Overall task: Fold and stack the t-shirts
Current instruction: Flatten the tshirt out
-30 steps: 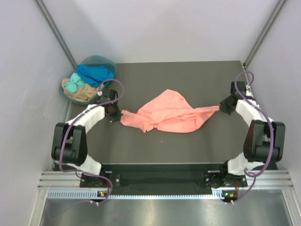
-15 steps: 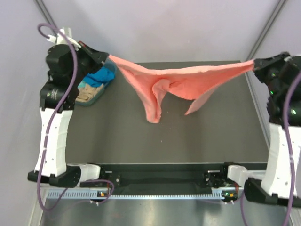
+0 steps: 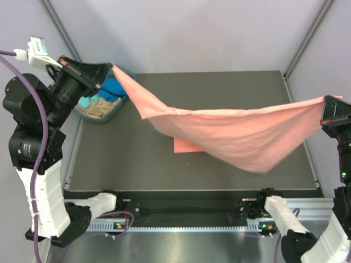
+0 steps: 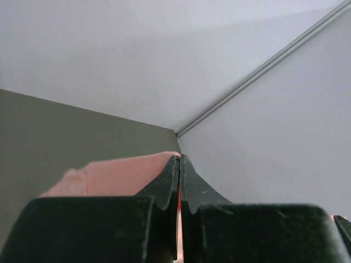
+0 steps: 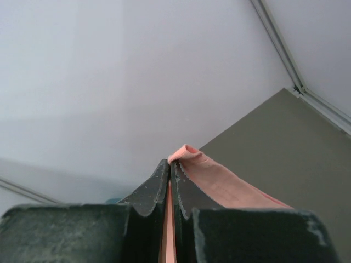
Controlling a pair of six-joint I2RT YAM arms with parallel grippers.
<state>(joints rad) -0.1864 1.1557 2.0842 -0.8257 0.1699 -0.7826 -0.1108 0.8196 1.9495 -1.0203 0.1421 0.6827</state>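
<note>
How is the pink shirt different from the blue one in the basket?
The pink shirt is held up and stretched out, pinched at its ends by the left gripper and right gripper; the blue shirt lies crumpled in the basket, untouched. The pink shirt shows almost whole; the blue shirt is partly hidden. Both are plain, soft cloth.

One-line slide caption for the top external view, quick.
Left gripper and right gripper pinch opposite ends of the salmon-pink t-shirt, holding it spread over the table.

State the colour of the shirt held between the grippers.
Plain salmon-pink shirt; top view shows it best.
</note>
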